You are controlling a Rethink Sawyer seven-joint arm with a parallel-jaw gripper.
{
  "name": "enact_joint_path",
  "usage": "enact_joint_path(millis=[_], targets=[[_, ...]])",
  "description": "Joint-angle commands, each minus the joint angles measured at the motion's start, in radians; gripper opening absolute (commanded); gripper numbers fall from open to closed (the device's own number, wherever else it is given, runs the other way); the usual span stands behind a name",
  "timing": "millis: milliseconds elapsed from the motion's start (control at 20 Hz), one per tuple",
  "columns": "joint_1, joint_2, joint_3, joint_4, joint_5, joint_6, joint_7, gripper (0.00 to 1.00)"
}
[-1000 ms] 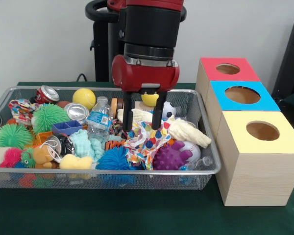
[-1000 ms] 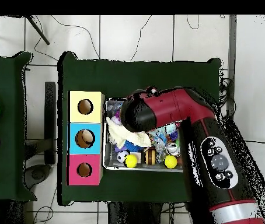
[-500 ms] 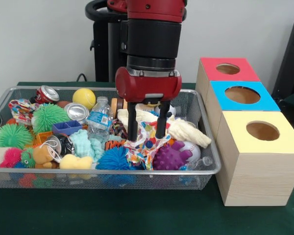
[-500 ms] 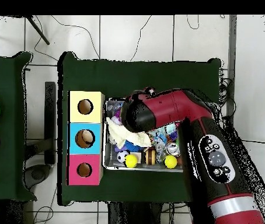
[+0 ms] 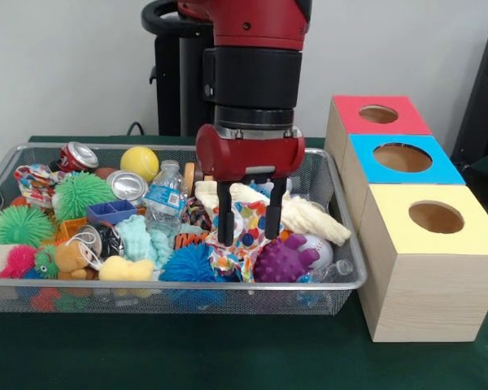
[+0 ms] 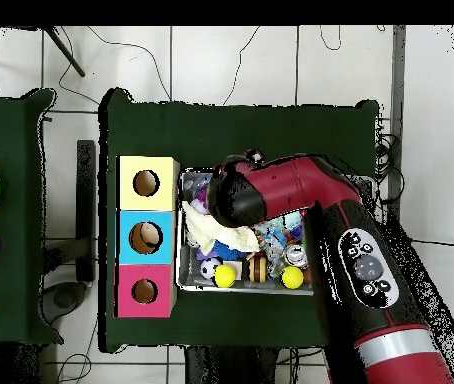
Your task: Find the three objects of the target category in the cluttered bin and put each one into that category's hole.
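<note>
While the wire bin (image 5: pixel 16 154) is sitting full on the green tabletop (image 5: pixel 228 357), the three boxes (image 5: pixel 427 244) are showing only dark holes; the hand (image 5: pixel 249 237), fingers parted, is straddling the patterned cloth (image 5: pixel 244 236), so sorting is seemingly just beginning.

The arm (image 6: pixel 301 215) covers much of the bin (image 6: pixel 181 250) from overhead, gripper hidden beneath it. In front, the arm's top runs off frame, and the black chair (image 5: pixel 486 97) at right is cut off.
</note>
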Motion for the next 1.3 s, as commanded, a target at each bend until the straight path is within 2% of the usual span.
enact_joint_path(millis=[50,400,1300], targets=[[-0.009,0.056,-0.015,0.014,-0.057,0.025,-0.075,1.00],[-0.014,0.076,-0.021,0.027,-0.061,-0.002,-0.058,1.00],[0.036,0.098,-0.117,0.012,-0.045,0.061,0.001,1.00]])
